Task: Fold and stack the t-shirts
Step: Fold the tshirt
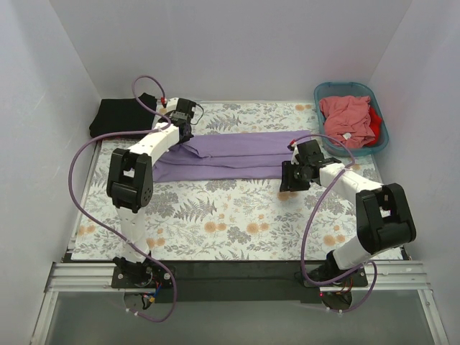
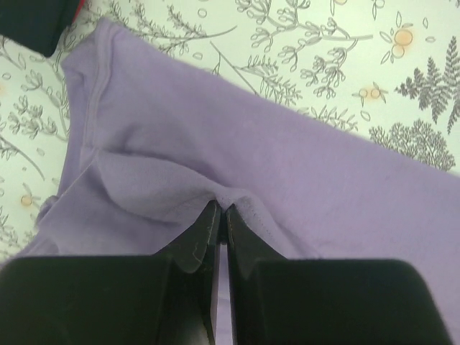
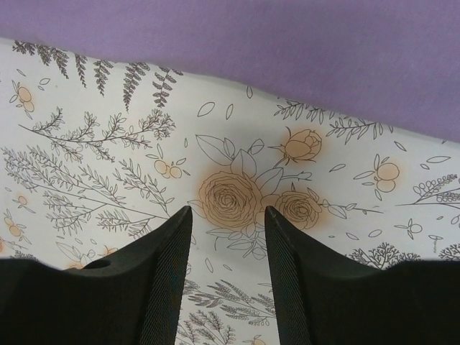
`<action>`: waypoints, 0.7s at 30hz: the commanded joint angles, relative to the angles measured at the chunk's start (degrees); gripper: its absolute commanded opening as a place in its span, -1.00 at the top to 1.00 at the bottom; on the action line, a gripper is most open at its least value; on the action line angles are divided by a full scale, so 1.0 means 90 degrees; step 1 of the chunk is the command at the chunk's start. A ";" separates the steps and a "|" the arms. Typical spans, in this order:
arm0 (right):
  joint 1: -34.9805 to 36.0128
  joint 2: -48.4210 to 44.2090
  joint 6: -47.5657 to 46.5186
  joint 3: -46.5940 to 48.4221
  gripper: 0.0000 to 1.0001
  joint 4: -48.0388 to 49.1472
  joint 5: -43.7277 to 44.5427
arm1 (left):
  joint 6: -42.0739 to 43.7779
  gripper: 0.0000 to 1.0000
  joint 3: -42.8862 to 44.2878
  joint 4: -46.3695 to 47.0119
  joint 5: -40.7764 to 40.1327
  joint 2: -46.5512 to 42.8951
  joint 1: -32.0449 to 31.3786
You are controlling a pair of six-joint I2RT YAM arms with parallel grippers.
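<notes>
The purple shirt (image 1: 233, 153) lies as a long folded strip across the middle of the table (image 1: 215, 215). The left gripper (image 2: 223, 214) is at the strip's left end, its 2 fingers pressed together on a raised pinch of fabric. The right gripper (image 3: 228, 215) hangs over bare floral cloth just on the near side of the strip's right end, fingers spread, holding nothing. A black shirt (image 1: 118, 116) sits at the far left corner. A pink shirt (image 1: 343, 115) and a red shirt (image 1: 374, 119) lie in the basket (image 1: 343, 85) at far right.
</notes>
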 commanded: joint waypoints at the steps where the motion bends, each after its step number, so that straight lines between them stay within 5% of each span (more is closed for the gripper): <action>1: 0.0065 0.0089 -0.0179 0.0311 -0.02 -0.0006 -0.0184 | 0.0222 1.00 0.0319 0.0340 -0.0223 0.0108 0.0110; 21: 0.0114 0.0304 -0.0179 0.0448 -0.02 -0.0006 -0.0311 | 0.0769 0.84 0.0456 0.1756 0.0587 0.0568 0.0110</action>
